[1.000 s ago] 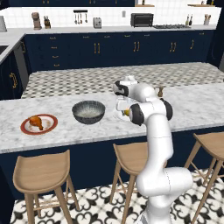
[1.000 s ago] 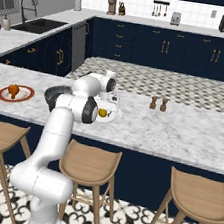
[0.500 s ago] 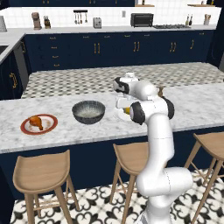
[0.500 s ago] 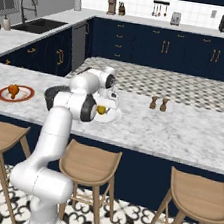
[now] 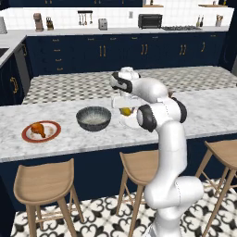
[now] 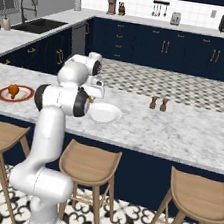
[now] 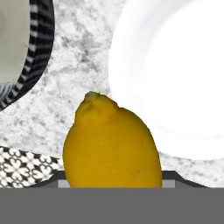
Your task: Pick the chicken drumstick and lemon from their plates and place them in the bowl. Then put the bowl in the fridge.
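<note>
The yellow lemon (image 7: 111, 146) hangs in my gripper (image 5: 125, 110), which is shut on it just above the marble counter, between the bowl and the plain white plate (image 7: 175, 78). In the hand view the lemon hides my fingertips. The dark speckled bowl (image 5: 94, 118) stands just left of the gripper, and its rim (image 7: 39, 48) shows at the upper left of the hand view. The bare white plate (image 6: 105, 113) lies to the right of the hand. Far left, the orange-brown drumstick (image 5: 38, 129) rests on the red-rimmed plate (image 5: 54, 134). The fridge is out of view.
Two small brown shakers (image 6: 157, 103) stand on the counter to the right. Wooden stools (image 5: 44, 183) line the near side of the island. Navy cabinets with gold handles run along the back wall.
The gripper has carried the lemon left and slightly up, off the white plate and toward the bowl. The bowl, both plates and the drumstick have not moved.
</note>
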